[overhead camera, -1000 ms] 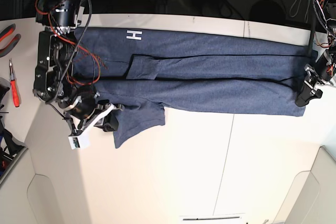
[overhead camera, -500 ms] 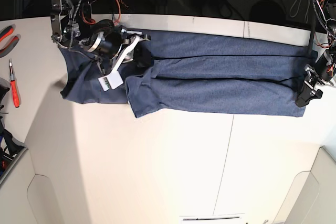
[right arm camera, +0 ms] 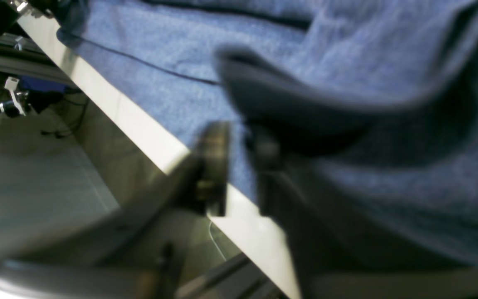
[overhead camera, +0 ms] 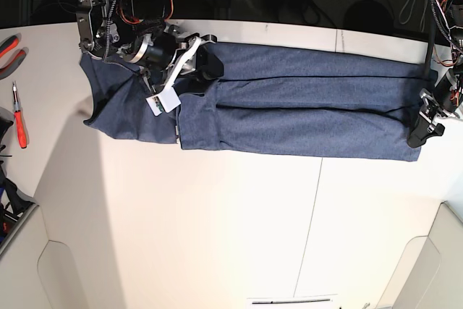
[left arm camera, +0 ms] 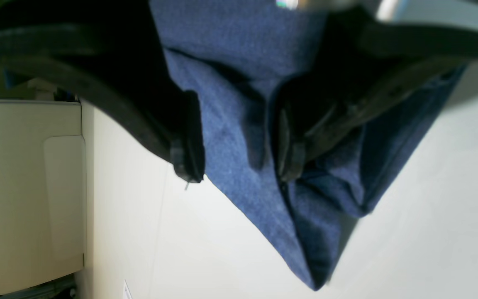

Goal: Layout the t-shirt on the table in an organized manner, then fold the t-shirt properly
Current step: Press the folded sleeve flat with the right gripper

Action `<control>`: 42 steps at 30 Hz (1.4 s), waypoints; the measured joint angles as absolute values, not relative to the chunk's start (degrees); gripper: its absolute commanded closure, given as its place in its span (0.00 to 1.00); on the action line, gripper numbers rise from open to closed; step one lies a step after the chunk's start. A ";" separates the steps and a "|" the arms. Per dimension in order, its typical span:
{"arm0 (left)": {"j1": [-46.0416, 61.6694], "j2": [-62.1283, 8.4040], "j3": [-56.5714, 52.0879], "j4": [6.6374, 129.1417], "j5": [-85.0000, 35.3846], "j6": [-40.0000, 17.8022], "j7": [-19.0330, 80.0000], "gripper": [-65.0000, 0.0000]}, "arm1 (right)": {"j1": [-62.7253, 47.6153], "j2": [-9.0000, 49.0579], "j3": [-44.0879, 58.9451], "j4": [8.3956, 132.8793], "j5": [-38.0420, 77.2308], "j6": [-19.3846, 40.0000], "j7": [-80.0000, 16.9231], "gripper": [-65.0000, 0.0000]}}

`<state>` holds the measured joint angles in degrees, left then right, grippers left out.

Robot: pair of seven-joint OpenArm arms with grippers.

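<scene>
The left claw stands with its two dark fingers apart and a fold of the navy t-shirt between them; the fabric fills the gap, with the corner of the garment hanging in a point below the fingertips onto the white bench. In the base view this claw sits at the right end of the shirt, at its lower corner. The right claw shows a narrow gap between its blurred fingers; cloth lies behind and beside them, but whether any of it is pinched cannot be told. In the base view the right claw rests over the upper left part of the t-shirt, its own white bracket showing just below it. The t-shirt lies flat as a long horizontal band across the far half of the bench, folded lengthwise with dark creases along it. A red-handled screwdriver and red-handled pliers lie at the left edge, well apart from the shirt.
</scene>
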<state>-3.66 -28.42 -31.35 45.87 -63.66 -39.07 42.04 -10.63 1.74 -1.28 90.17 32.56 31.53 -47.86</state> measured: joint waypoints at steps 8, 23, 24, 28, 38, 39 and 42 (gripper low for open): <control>-3.66 -28.42 -31.35 45.87 -63.68 -39.05 42.04 0.54 | -10.63 1.74 -1.32 90.17 38.85 31.94 -50.68 0.74; -3.66 -28.42 -31.35 45.87 -63.66 -39.07 42.04 0.54 | 3.66 -5.91 -1.15 93.19 14.96 19.88 -42.35 1.00; -3.66 -28.42 -31.35 45.87 -63.66 -39.07 42.04 0.54 | 4.40 -6.55 -1.13 93.21 11.49 17.26 -41.95 1.00; -3.66 -28.42 -31.35 45.87 -63.68 -39.07 42.04 0.54 | 5.48 -6.81 -1.04 93.21 -1.26 10.31 -41.43 1.00; -3.66 -28.42 -31.35 45.87 -63.70 -39.07 42.02 0.54 | -2.42 -6.48 -1.10 92.12 -10.52 6.37 -41.39 1.00; -3.66 -28.42 -31.35 45.87 -63.68 -39.07 42.04 0.54 | -2.66 -6.50 -1.10 91.59 -10.52 6.35 -41.06 1.00; -3.66 -28.42 -31.35 45.87 -63.66 -39.07 42.04 0.54 | -2.28 -6.50 -1.10 89.65 -10.52 6.35 -40.49 1.00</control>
